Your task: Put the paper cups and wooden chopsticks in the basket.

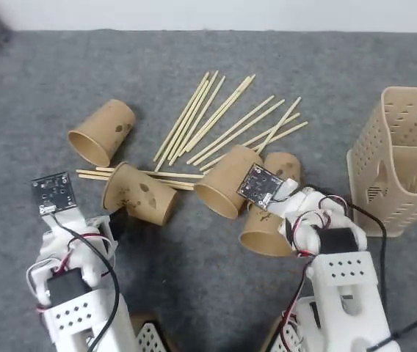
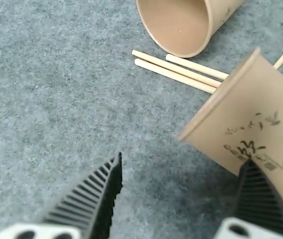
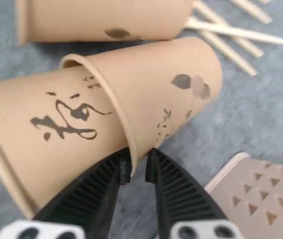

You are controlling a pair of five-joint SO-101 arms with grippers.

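A grey, carpet-like worktop [image 1: 194, 66] runs back to a strip of pale wall [image 1: 208, 13] in the high view. A beige perforated plastic basket [image 1: 403, 158] stands upright at the right side of the worktop, well apart from the chopsticks. The wooden chopsticks [image 1: 223, 117] are pale, thin sticks lying mostly in a loose fan in the middle. A few more [image 1: 161, 176] lie flat and pass behind the cups. The brown paper cups all lie on their sides and carry dark brush-style marks. The leftmost cup [image 1: 102, 132] lies apart with its mouth toward the left arm. A second cup [image 1: 140, 193] lies just ahead of that arm. A third cup [image 1: 227, 182] lies beside the right arm's camera board. The left gripper [image 2: 181, 164] hangs low over bare worktop with its ridged black fingers [image 2: 101, 194] spread wide and holding nothing. One finger overlaps the second cup's side in the left wrist view, where three chopstick ends [image 2: 181, 69] lie between the two cups. In front of the right arm lies a nested pair, an inner cup [image 3: 37, 134] pushed into an outer cup [image 3: 171, 89]. The right gripper [image 3: 137, 167] has its fingers drawn almost together, with the outer cup's rim pinched between their tips.
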